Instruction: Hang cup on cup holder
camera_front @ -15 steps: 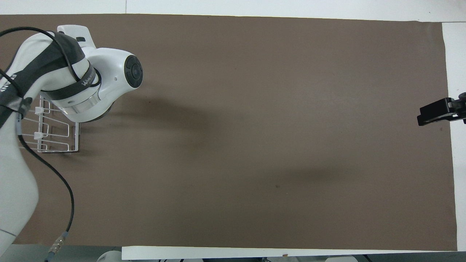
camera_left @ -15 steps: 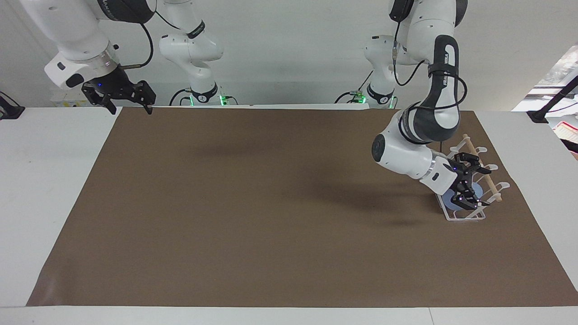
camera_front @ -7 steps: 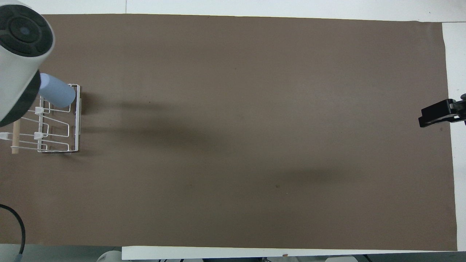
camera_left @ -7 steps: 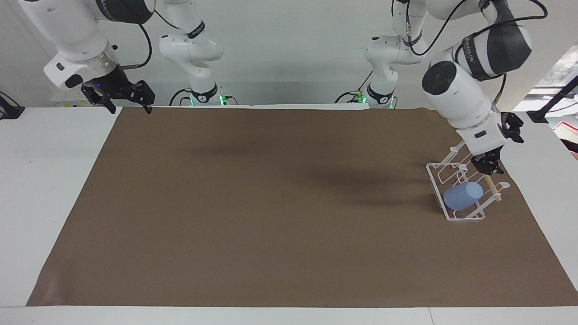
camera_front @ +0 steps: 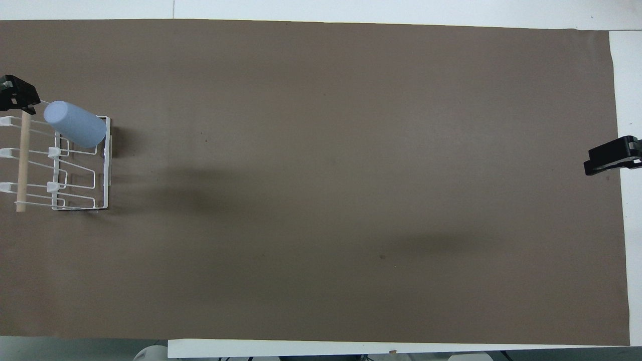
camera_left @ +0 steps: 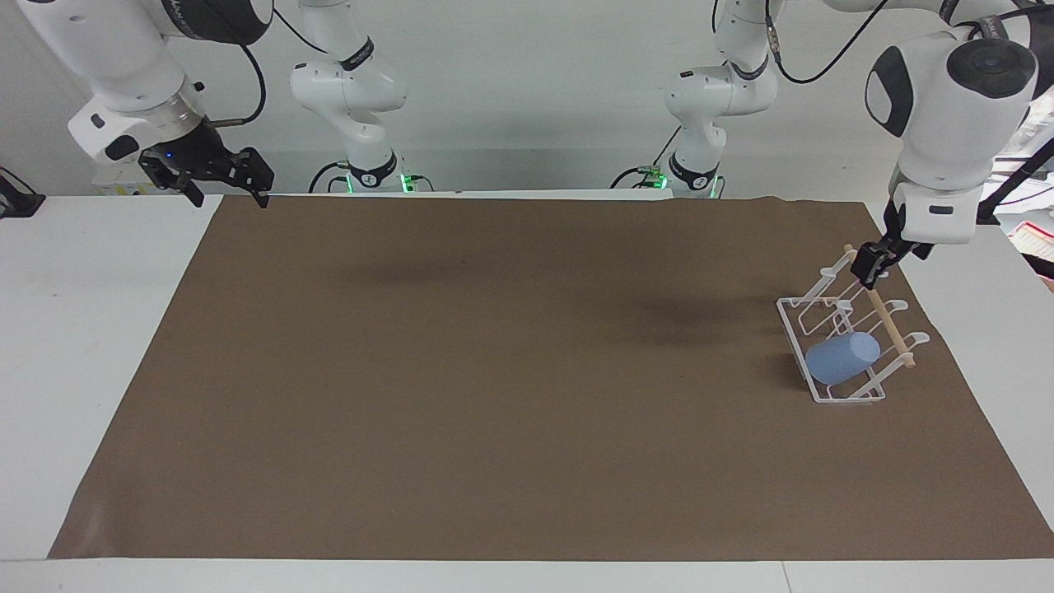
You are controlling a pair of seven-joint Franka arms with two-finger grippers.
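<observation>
The light-blue cup (camera_left: 841, 358) (camera_front: 75, 124) hangs tilted, mouth down, on a prong of the white wire cup holder (camera_left: 848, 398) (camera_front: 106, 170), at the rack's end farther from the robots. The rack stands at the left arm's end of the brown mat, with its wooden dowel (camera_left: 888, 323) across the top. My left gripper (camera_left: 871, 265) (camera_front: 16, 95) is raised over the dowel side of the rack, apart from the cup and holding nothing. My right gripper (camera_left: 224, 188) (camera_front: 609, 160) is open and empty and waits in the air over the mat's edge at the right arm's end.
A brown mat (camera_left: 494, 371) covers most of the white table (camera_left: 82, 329). A black clamp arm (camera_left: 1009, 185) stands off the mat at the left arm's end.
The left gripper let go of the cup, left it on the rack prong, and rose up and back toward its own end of the table. The right arm barely moved.
</observation>
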